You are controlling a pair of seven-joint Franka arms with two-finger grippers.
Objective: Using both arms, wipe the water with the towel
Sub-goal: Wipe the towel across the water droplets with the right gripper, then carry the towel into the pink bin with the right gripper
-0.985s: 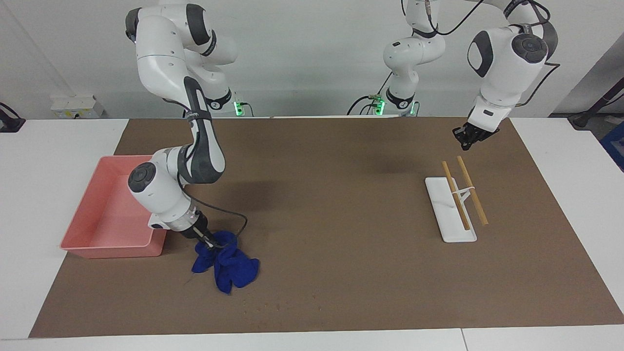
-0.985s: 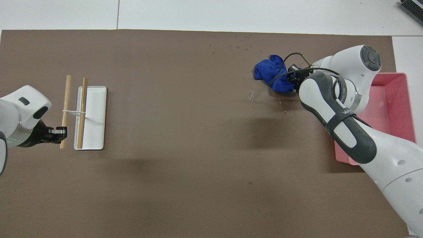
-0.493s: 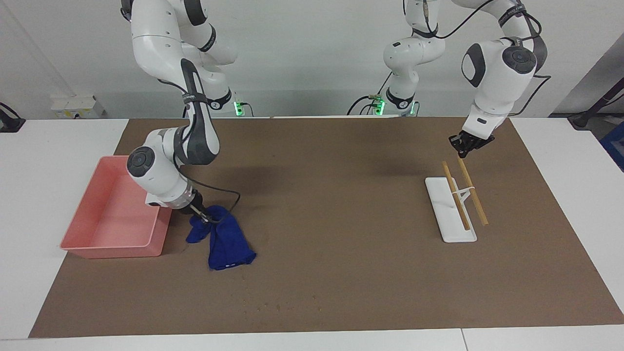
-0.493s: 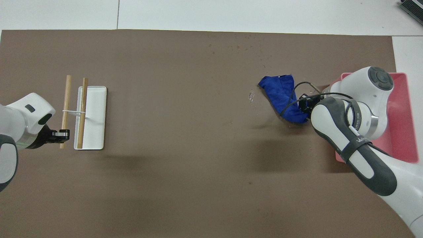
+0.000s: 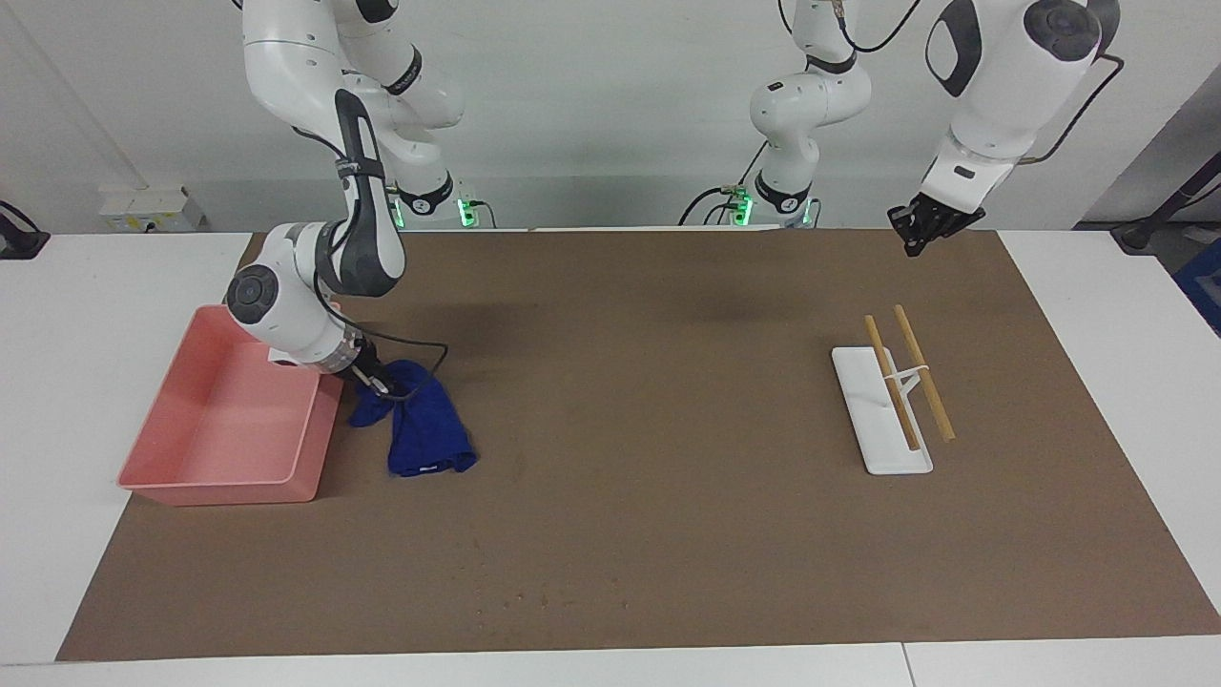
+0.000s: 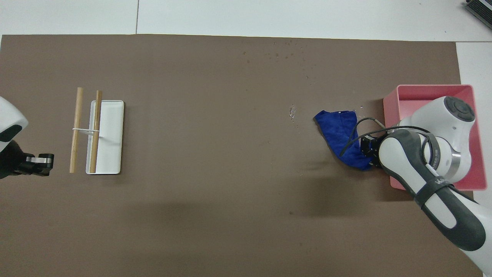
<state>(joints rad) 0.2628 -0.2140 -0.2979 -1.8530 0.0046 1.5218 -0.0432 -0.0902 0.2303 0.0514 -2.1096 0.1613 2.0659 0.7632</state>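
Note:
The blue towel [image 5: 420, 434] lies stretched out on the brown mat beside the pink tray; it also shows in the overhead view [image 6: 338, 129]. My right gripper [image 5: 377, 382] is shut on the towel's end nearer the robots, low at the mat, and shows in the overhead view [image 6: 367, 148]. Water specks [image 5: 520, 599] dot the mat farther from the robots than the towel; in the overhead view the specks [image 6: 284, 54] sit near the mat's edge, with a few more [image 6: 293, 112] beside the towel. My left gripper [image 5: 930, 224] hangs raised over the mat's edge nearest the robots, at the left arm's end [image 6: 38, 161].
A pink tray [image 5: 191, 477] stands at the right arm's end, its rim [image 6: 426, 89] next to the towel. A white tray [image 5: 878, 448] with two wooden sticks [image 5: 920, 367] across it lies at the left arm's end [image 6: 111, 134].
My right gripper has dragged the towel toward the robots alongside the pink tray, stretching it out. My left gripper has risen and drawn back from the wooden sticks.

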